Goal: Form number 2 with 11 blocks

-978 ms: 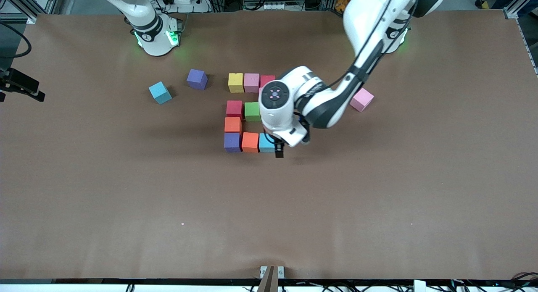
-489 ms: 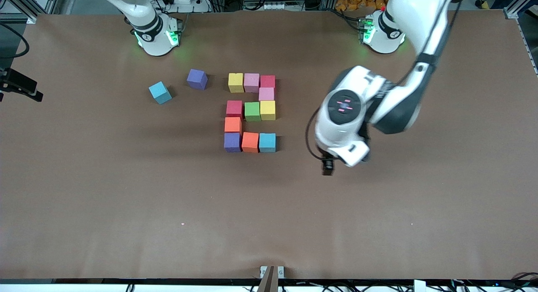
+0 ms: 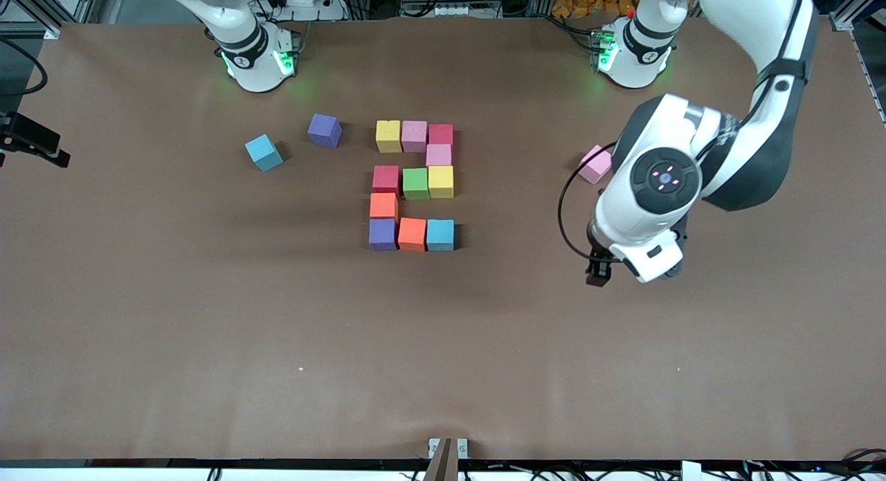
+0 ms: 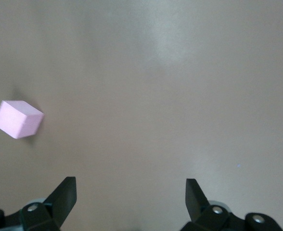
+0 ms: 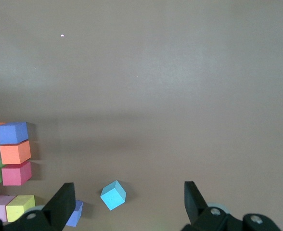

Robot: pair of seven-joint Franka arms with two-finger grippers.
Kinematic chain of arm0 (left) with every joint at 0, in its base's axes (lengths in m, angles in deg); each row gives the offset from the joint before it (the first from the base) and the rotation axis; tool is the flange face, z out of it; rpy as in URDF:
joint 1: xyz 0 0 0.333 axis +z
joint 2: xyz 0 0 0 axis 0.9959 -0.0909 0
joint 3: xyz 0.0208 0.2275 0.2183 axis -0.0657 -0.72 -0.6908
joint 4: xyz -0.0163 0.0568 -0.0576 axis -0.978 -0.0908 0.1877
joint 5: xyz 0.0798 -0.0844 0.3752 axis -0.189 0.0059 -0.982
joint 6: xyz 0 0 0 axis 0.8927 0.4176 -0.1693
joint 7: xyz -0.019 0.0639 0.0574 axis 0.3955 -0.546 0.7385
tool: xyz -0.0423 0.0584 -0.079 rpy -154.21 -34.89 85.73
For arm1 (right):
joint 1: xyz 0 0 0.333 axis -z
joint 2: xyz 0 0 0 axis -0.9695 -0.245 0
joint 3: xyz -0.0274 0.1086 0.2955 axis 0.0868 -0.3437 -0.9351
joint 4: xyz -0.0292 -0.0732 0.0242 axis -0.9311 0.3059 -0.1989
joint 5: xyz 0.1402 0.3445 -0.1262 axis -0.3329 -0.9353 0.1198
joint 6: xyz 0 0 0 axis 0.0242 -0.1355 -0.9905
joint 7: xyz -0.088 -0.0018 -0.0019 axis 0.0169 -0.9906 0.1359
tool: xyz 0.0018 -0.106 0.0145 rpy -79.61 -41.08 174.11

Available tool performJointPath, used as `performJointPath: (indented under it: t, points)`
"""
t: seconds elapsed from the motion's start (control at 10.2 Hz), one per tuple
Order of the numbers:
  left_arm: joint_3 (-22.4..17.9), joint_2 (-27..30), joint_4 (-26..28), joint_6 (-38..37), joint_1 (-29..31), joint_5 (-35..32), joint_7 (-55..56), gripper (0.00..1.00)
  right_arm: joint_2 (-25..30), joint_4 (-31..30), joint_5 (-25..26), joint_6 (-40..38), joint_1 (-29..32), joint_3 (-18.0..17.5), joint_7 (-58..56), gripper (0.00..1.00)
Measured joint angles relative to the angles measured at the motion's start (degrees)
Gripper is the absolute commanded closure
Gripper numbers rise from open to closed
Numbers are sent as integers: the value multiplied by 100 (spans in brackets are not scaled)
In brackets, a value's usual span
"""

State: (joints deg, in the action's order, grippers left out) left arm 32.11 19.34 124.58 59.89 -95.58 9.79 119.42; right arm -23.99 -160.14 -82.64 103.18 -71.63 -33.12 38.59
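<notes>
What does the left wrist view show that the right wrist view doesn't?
Only the left wrist view: a loose pink block and the open left claw over bare table. Only the right wrist view: part of the number 2, a loose cyan block, a loose purple block, and the open right claw. Both: the brown tabletop; neither claw holds anything.

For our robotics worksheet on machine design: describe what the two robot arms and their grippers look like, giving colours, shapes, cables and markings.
Both arms are glossy white with dark grey joint bands and round bases lit green. The left arm's wrist carries a black disc with small pink lights, and a thin black cable loops beside it. The left gripper and right gripper each have two black, wedge-shaped fingers with silver screws.
</notes>
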Motion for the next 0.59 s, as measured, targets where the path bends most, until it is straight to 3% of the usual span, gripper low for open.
performJointPath:
  t: [0.59]
  points:
    - [-12,1776,1574,-54,563,513,-2347,0,0,5,0,0,2,-2,0,0]
